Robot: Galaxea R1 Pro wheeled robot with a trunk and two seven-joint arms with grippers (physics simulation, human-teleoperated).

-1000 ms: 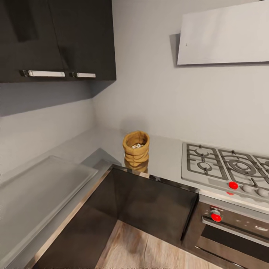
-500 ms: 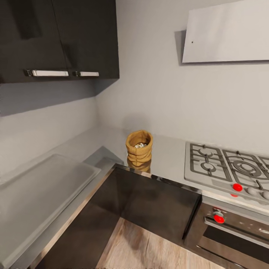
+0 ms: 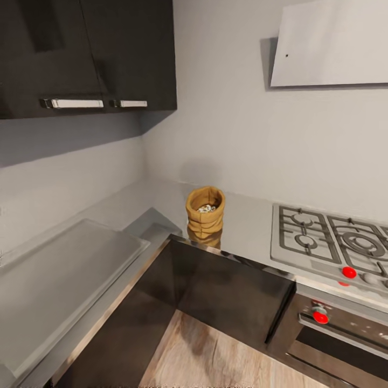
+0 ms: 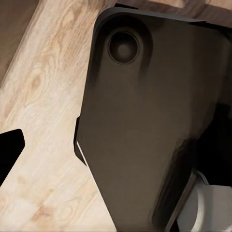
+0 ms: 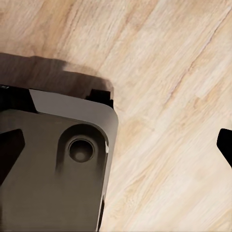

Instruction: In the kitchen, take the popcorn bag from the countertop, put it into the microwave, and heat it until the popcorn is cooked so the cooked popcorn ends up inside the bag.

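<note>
One popcorn bag [image 3: 205, 212] on countertop [image 3: 245, 226]

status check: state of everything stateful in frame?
popcorn bag: upright on the countertop, mouth open, kernels inside.
upper cabinets: doors closed.
gas hob: no flame visible.
oven: door closed.
left gripper: a dark fingertip shows at the frame edge over the wood floor, holding nothing.
right gripper: fingertips apart over the floor, holding nothing.
</note>
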